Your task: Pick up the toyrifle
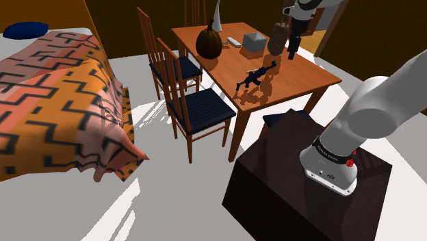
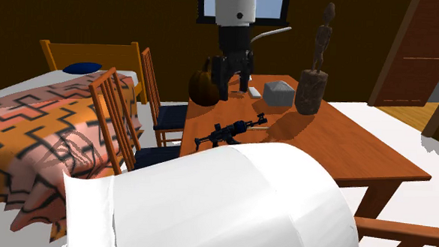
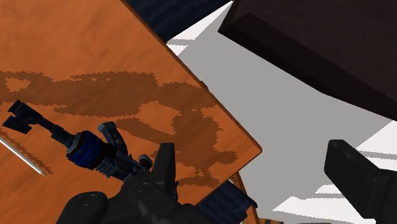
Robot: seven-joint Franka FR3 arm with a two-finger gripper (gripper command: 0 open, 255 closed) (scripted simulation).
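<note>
"Where's the small black toy rifle (image 1: 256,75)?"
"Flat on the orange-brown wooden tabletop (image 1: 301,81), near its edge, below me. My jaws hang spread and empty."
"The risk?"
"It lies off to one side, not between them. Descending like this, I could knock it over the edge."

Toy rifle (image 1: 256,76) is being borne on table (image 1: 308,77), near end; chairs (image 1: 202,108) are being kept at shoulder view's left.

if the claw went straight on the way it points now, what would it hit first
Probably the wooden table near its edge, just beside the toy rifle. The open claw straddles that edge, one finger over the tabletop, the other over the floor. Depth is unclear.
</note>
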